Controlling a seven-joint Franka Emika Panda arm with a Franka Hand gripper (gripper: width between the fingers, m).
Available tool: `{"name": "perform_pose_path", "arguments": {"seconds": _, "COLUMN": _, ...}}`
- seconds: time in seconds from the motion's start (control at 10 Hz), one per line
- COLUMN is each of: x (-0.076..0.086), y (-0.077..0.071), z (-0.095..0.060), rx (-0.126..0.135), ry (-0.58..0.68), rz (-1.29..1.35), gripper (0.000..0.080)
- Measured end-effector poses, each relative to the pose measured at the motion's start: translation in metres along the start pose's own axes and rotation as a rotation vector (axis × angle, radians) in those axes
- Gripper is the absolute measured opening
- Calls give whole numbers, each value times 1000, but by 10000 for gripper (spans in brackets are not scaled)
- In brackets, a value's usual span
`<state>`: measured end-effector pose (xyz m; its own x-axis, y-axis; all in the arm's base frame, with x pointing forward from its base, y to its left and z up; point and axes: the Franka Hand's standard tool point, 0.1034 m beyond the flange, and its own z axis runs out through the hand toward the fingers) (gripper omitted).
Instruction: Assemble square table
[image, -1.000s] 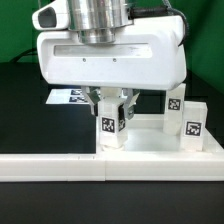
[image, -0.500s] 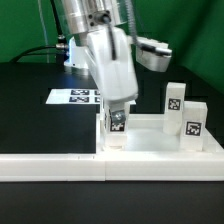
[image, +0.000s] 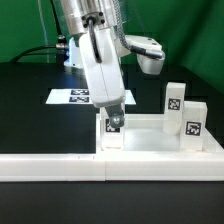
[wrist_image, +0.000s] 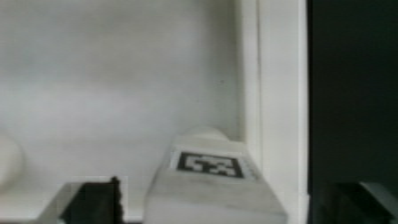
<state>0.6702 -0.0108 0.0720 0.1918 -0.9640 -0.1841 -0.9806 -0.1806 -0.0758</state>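
Exterior view: the square table top (image: 150, 140) lies flat on the black table surface (image: 25, 110), its raised rim facing up, pressed against the long white fence (image: 60, 167) that runs across the foreground. 4 tagged legs stand upright on the top. Leg 1 (image: 113, 133) stands at the corner nearest the fence on the exterior view's left, its black-white tag facing the camera. Leg 2 (image: 175, 103) stands at the far corner on the exterior view's right. Leg 3 (image: 195, 125) stands at the near corner on that same side, just beside leg 2.

The gripper (image: 113, 112) hangs directly above leg 1, turned edge-on to the camera. Its lower end meets the top of the leg. From this angle the finger spacing is hidden.

Wrist view: leg 1 (wrist_image: 210, 185) rises between the 2 dark fingertips (wrist_image: 93, 200). A visible gap separates each fingertip from the leg's sides, so the jaws stand wide and grip nothing. The white floor of the table top (wrist_image: 107, 90) fills the background, with its raised rim running as a bright strip beside the black table surface (wrist_image: 356, 80).

The marker board (image: 78, 97) lies flat on the black surface behind the arm, well apart from the table top, partly hidden by the arm.
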Motion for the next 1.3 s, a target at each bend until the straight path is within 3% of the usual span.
{"name": "perform_pose_path", "arguments": {"seconds": 0.1, "x": 3, "y": -3, "z": 1, "rx": 2, "ry": 10, "rz": -230, "gripper": 633}}
{"name": "perform_pose_path", "arguments": {"seconds": 0.6, "x": 7, "y": -1, "z": 0, "rx": -15, "ry": 12, "rz": -572, "gripper": 648}}
{"name": "perform_pose_path", "arguments": {"seconds": 0.7, "x": 7, "y": 0, "z": -1, "rx": -73, "ry": 48, "rz": -809, "gripper": 648}}
{"name": "perform_pose_path", "arguments": {"seconds": 0.8, "x": -2, "y": -3, "z": -5, "rx": -115, "ry": 67, "rz": -1026, "gripper": 648}}
{"name": "perform_pose_path", "arguments": {"seconds": 0.9, "x": -3, "y": -3, "z": -5, "rx": -130, "ry": 64, "rz": -1188, "gripper": 648}}
{"name": "perform_pose_path", "arguments": {"seconds": 1.0, "x": -3, "y": -3, "z": -4, "rx": -128, "ry": 63, "rz": -1165, "gripper": 648}}
{"name": "perform_pose_path", "arguments": {"seconds": 1.1, "x": -2, "y": -3, "z": -4, "rx": -129, "ry": 63, "rz": -1165, "gripper": 522}}
{"name": "perform_pose_path", "arguments": {"seconds": 1.2, "x": -3, "y": -3, "z": -4, "rx": -125, "ry": 64, "rz": -1123, "gripper": 522}}
{"name": "perform_pose_path", "arguments": {"seconds": 1.3, "x": -3, "y": -2, "z": -3, "rx": -122, "ry": 69, "rz": -1026, "gripper": 308}}
